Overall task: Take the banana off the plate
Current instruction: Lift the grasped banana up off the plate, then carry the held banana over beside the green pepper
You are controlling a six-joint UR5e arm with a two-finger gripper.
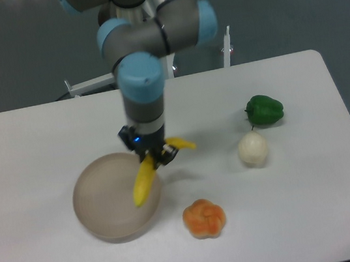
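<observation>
The yellow banana (144, 181) hangs in my gripper (155, 159), which is shut on its middle. Its lower end points down over the right part of the beige plate (100, 205), and its upper end sticks out right of the fingers. The banana looks lifted off the plate, tilted steeply. The plate sits on the white table at the lower left and holds nothing else. The arm comes down from the top centre, and the gripper stands above the plate's right rim.
An orange lumpy fruit (204, 218) lies just right of the plate. A white round object (253, 149) and a green pepper (264, 110) lie further right. The table's front edge runs near the bottom.
</observation>
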